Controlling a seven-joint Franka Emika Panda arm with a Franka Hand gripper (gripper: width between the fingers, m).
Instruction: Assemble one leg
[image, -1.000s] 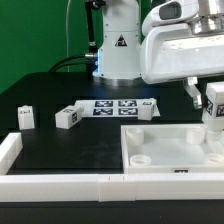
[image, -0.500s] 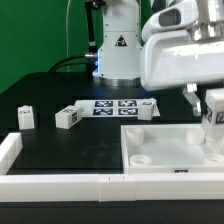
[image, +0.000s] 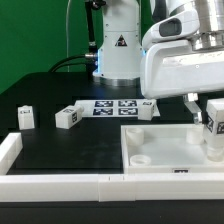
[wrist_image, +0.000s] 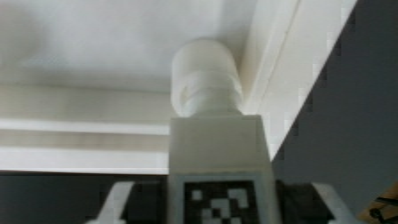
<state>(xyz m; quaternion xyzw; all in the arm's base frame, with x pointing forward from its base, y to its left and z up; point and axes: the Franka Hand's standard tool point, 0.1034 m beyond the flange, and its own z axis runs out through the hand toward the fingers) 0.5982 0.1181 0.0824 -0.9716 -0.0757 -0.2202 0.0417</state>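
Observation:
My gripper (image: 212, 112) is shut on a white leg (image: 214, 128) with a black-and-white tag, at the exterior view's right. The leg stands upright with its lower end at the right side of the large flat white panel (image: 165, 143). In the wrist view the leg (wrist_image: 217, 130) runs from between my fingers (wrist_image: 139, 200) down toward the panel (wrist_image: 89, 100), near its raised edge. Two more legs lie on the black table: one (image: 25, 117) at the left and one (image: 67, 118) nearer the middle. Another (image: 150, 108) lies behind the panel.
The marker board (image: 108, 106) lies flat at the back centre, in front of the robot base (image: 118, 45). A low white wall (image: 60, 185) runs along the table's front and turns up at the left corner (image: 8, 150).
My gripper has moved down with the leg, bringing it lower over the panel's right side. The other parts have not moved.

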